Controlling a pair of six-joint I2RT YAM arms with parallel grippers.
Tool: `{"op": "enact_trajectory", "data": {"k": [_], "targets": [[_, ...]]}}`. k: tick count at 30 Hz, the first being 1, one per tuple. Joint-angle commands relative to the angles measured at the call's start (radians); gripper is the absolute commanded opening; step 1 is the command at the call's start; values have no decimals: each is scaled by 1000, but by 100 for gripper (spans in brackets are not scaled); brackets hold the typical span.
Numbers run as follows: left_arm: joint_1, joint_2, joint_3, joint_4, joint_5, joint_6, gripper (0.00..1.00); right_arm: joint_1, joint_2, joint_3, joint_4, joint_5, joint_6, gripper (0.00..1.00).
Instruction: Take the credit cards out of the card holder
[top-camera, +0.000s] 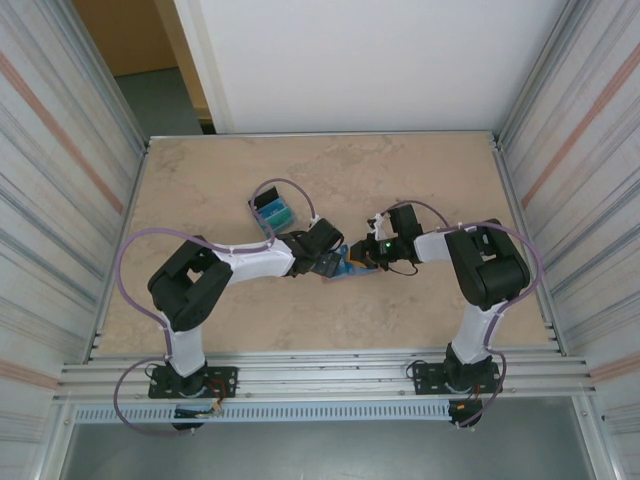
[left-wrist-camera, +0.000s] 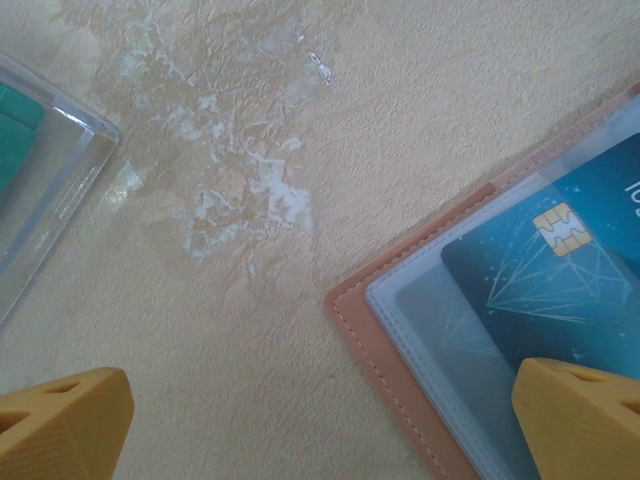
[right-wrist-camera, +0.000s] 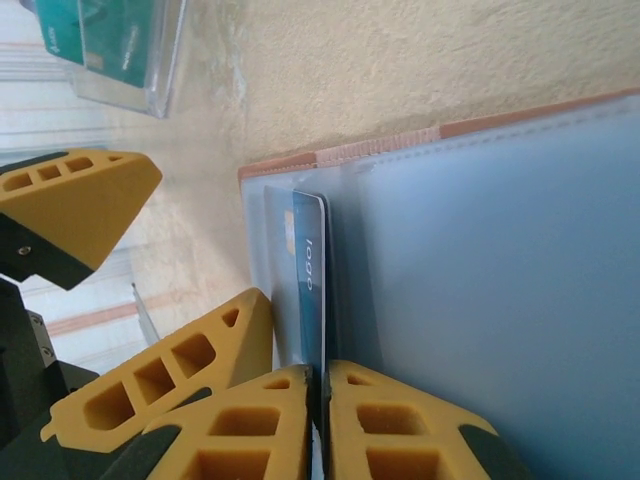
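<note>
- Right wrist view: at the bottom edge, the right gripper (right-wrist-camera: 320, 405) has its yellow fingers (right-wrist-camera: 400, 425) pressed together on a blue credit card (right-wrist-camera: 310, 270). The card is seen edge-on at the left end of the open card holder (right-wrist-camera: 480, 280).
- Left wrist view: the left gripper (left-wrist-camera: 320, 430) is spread wide, one fingertip (left-wrist-camera: 585, 420) over the holder at lower right. Here the card's face and chip show. A clear box (left-wrist-camera: 60, 190) of teal cards (left-wrist-camera: 12, 130) sits upper left.
- Top view: both grippers meet over the holder at the centre of the table (top-camera: 200, 170).

The top camera looks down from behind the arms (top-camera: 250, 262); both close wrist cameras share the card holder (left-wrist-camera: 365, 340).
</note>
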Motion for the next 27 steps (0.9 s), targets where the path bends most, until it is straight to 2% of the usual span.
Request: {"op": "enact_trajectory", "data": {"k": [1, 6, 12, 17, 27], "targets": [[-7, 34, -19, -55, 16, 15, 99, 3, 19, -13, 48, -35, 20, 6], [-6, 18, -25, -58, 6, 17, 99, -15, -30, -24, 3, -2, -17, 2], [-7, -21, -37, -64, 5, 28, 99, -50, -141, -3, -202, 108, -143, 1], [-6, -46, -37, -75, 9, 33, 99, -65, -211, 10, -302, 172, -208, 2], [-6, -228, -25, -91, 50, 84, 99, -57, -444, -4, -406, 236, -360, 0]]}}
